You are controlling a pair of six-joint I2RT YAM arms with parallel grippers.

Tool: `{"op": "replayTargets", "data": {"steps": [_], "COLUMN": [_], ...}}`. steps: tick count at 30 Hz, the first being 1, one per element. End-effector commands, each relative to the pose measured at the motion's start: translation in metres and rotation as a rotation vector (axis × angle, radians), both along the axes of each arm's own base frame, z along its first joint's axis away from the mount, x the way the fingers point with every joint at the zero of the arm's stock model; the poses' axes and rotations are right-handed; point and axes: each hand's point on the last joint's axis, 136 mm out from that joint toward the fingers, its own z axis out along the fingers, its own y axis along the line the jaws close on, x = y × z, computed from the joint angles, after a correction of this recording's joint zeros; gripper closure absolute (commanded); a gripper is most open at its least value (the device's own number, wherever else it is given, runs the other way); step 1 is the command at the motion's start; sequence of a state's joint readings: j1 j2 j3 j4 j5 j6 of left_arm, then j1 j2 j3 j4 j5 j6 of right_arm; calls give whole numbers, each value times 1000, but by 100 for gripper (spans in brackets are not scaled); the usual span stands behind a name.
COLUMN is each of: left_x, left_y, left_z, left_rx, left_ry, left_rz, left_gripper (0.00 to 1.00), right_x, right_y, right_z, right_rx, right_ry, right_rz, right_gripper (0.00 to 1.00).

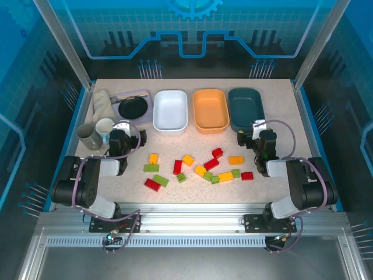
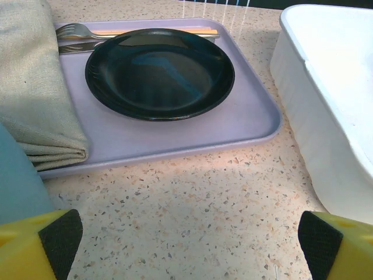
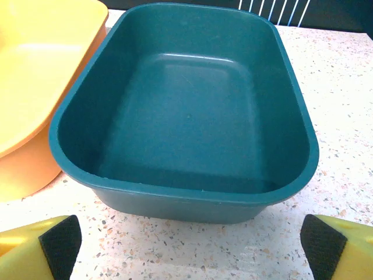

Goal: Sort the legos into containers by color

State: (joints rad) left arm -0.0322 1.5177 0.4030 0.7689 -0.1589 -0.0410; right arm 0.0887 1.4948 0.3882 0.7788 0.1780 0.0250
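Small red, light-green, yellow-orange plastic lego bricks (image 1: 200,170) lie scattered on speckled table (image 1: 274,189), none in tubs. Likely light, rigid, slick: pinch across flat sides. Left gripper (image 2: 192,245), right gripper (image 3: 192,245): fingers spread, empty. Beyond: white tub (image 1: 170,111), orange tub (image 1: 210,109), dark teal tub (image 3: 186,111), all empty.

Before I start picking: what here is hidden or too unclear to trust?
Top view: the legos are too small to tell whether touching bricks are joined.
Left wrist view: the white tub is cut off by the right edge; the black dish hides part of the cutlery.
Right wrist view: the orange tub is cut off by the left edge.
Both wrist views: the bottom edge crops the left gripper and right gripper fingers.
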Motion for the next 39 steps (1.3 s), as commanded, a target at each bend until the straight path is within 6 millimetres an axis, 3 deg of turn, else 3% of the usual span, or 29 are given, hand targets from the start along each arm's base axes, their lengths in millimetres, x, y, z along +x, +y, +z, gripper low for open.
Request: {"op": "replayTargets", "data": {"steps": [1,14,17,20,24,29,31,33,35,36,38,39], "left_x": [5,5,5,1,-10,-22,-27,-30,-40,-42,-53,-51], "left_y": [1,1,-3,-10,-24,-57,-74,-78,-74,-67,-46,-50], "left_z": [9,10,21,52,101,190,229,256,248,254,245,243], "left_rx": [16,16,33,119,148,159,166,65,-56,-127,-280,-319], "left_ry": [-33,-33,-18,-31,-102,-263,-346,-363,-157,-114,4,33], "left_rz": [-19,-19,-29,-2,19,-26,-71,-60,-16,57,266,252], "left_gripper": [1,1,1,1,1,1,1,1,1,1,1,1], "right_x": [8,8,8,7,-3,-29,-45,-62,-90,-100,-103,-107], "right_y": [-3,-3,-1,1,-3,20,22,12,-13,-21,-12,-10], "right_z": [10,10,19,53,128,233,276,282,263,254,252,253], "right_rx": [-2,0,-17,-85,-48,-33,75,316,503,533,550,549], "right_ry": [-30,-30,-28,-19,-179,-295,-312,-172,-2,44,87,100], "right_rz": [-4,-4,3,-43,-133,-106,-130,-193,-413,-474,-388,-372], "right_gripper": [0,0,0,0,0,0,0,0,0,0,0,0]}}
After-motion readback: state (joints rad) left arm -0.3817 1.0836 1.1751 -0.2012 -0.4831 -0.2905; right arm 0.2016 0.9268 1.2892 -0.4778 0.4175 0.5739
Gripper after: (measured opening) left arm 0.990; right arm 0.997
